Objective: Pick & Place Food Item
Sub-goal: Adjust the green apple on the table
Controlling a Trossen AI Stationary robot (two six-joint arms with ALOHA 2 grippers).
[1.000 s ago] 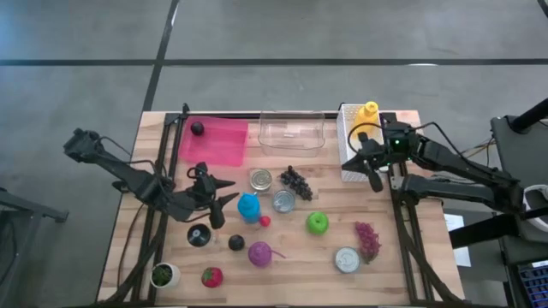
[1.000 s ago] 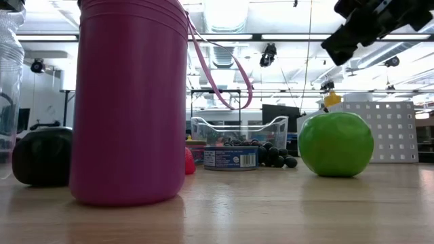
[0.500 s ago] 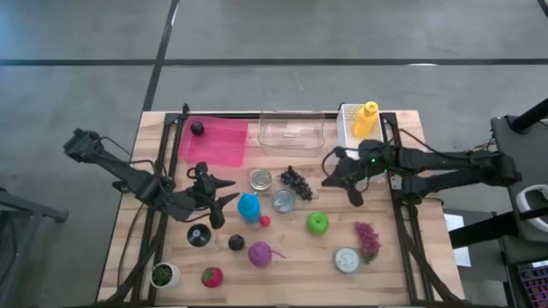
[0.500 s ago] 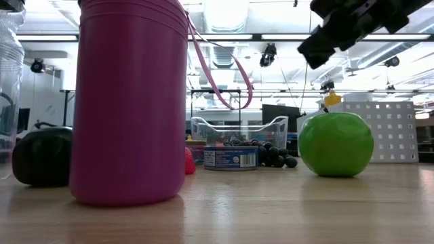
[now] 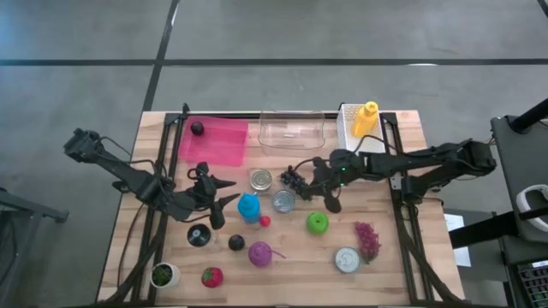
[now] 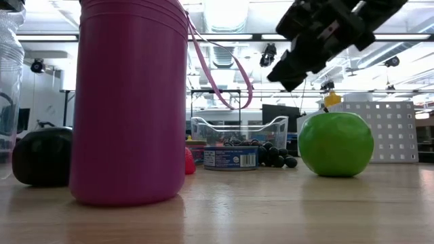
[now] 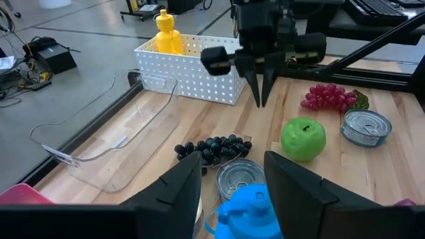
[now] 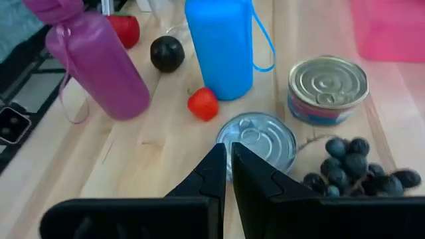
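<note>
Wooden slats form the table top [image 5: 402, 231], with grey floor around it and a lit workshop beyond; near its middle lies a bunch of dark grapes [image 5: 295, 180], between a silver tin can with a blue label [image 5: 261, 180] and the right gripper [image 5: 326, 194]; that gripper hovers above the table just beside the grapes, its two dark fingers pressed together and holding nothing; in its own wrist view the closed fingertips [image 8: 226, 174] sit over a second, plain silver can [image 8: 257, 141], with the grapes beside it; a second ago this arm was back by the white perforated basket [image 5: 353, 137] at the table's far right edge, and it has since swung across towards the centre; the left gripper [image 5: 221, 194] has not moved, its fingers partly apart and empty, just beside an upright blue plastic bottle [image 5: 248, 207].

A yellow squeeze bottle [image 5: 366, 118] stands in the white basket; a clear plastic tub [image 5: 291, 130] at the far edge looks empty; a flat pink tray [image 5: 213, 141] holds one small dark round fruit [image 5: 197, 128]; a green apple [image 5: 318, 222] sits near the right gripper, a cluster of red grapes [image 5: 368, 239] further right, and a purple bottle with a strap [image 5: 259, 253] nearer the front.
</note>
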